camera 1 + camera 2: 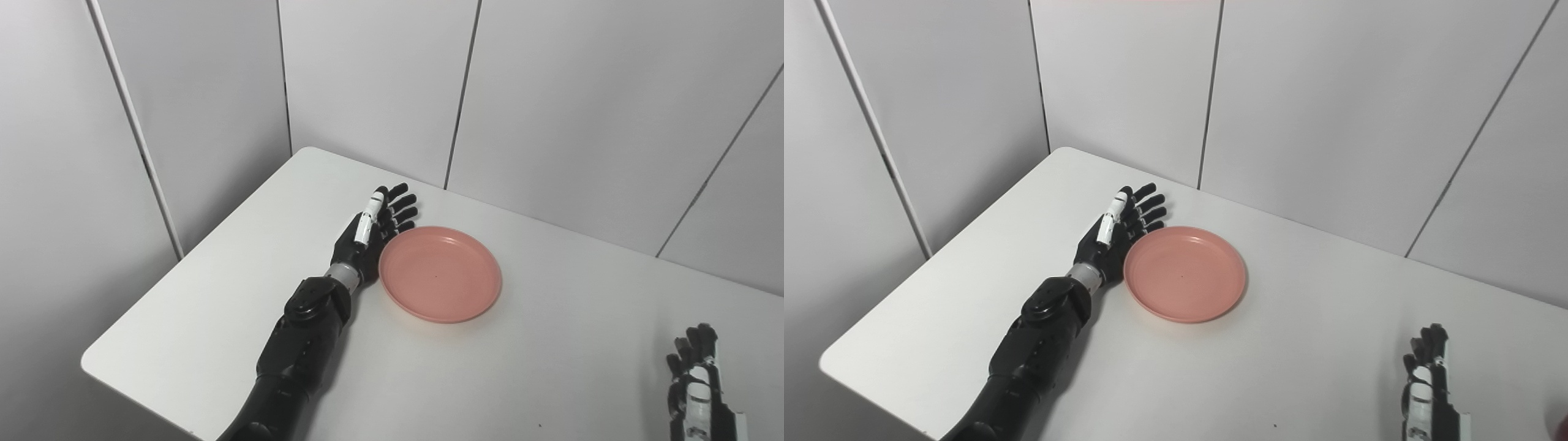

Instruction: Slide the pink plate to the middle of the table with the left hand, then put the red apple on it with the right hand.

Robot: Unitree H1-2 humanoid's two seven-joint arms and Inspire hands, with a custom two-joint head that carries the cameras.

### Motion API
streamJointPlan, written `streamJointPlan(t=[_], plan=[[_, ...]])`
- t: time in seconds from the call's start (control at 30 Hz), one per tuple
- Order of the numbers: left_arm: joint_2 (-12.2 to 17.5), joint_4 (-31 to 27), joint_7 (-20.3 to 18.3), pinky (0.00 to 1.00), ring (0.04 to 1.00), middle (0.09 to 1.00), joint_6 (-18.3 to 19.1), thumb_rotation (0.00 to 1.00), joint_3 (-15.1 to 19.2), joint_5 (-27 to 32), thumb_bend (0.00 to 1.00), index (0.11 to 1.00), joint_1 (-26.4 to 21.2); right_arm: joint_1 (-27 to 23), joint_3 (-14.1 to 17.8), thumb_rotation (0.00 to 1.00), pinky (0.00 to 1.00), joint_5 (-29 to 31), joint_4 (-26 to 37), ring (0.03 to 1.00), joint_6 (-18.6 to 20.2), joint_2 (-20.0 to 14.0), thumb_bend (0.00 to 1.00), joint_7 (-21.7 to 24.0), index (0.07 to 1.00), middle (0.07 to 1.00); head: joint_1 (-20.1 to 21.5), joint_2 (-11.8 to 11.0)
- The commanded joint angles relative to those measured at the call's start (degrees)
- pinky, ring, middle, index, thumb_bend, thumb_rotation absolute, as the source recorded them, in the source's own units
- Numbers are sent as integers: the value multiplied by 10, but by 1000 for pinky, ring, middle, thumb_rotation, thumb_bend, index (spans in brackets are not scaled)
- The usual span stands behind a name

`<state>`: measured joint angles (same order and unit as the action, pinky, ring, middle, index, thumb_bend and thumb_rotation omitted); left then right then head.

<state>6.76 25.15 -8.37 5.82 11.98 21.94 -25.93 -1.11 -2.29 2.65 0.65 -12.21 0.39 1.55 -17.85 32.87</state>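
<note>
The pink plate (440, 274) sits empty on the white table (520, 367), left of its middle. My left hand (370, 229) stands edge-on against its left rim, fingers straight and spread apart, holding nothing. My right hand (1427, 383) rests at the near right, fingers loosely extended, holding nothing.

White table (551, 367) (rounded corners) carries pink plate (440, 274), left of centre.

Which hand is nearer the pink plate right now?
Left. The left hand stands edge-on, fingers extended, against the pink plate at its left rim. The right hand waits far off, near the table's bottom right, fingers extended, holding nothing.
</note>
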Motion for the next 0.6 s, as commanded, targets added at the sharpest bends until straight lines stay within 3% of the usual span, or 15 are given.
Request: streamJointPlan(t=[0.0,0.17,0.4,0.57], plan=[[-14,25,3,885,875,871,27,1000,-9,-7,327,853,16,22,-3,1000,1000,-2,-21,977,-12,8,190,0,987,988,1,1],[-18,22,5,842,848,850,26,1000,-26,-17,335,834,20,26,-6,1000,1000,-13,-3,990,16,11,206,-4,993,996,15,10],[-27,5,3,849,857,856,36,1000,-46,-26,341,843,31,24,-5,1000,999,-19,-10,960,1,20,193,-9,987,982,30,18],[-35,-8,5,842,856,858,45,1000,-58,-28,334,838,36,26,-5,1000,1000,-19,-3,972,17,26,203,-12,992,988,39,25]])
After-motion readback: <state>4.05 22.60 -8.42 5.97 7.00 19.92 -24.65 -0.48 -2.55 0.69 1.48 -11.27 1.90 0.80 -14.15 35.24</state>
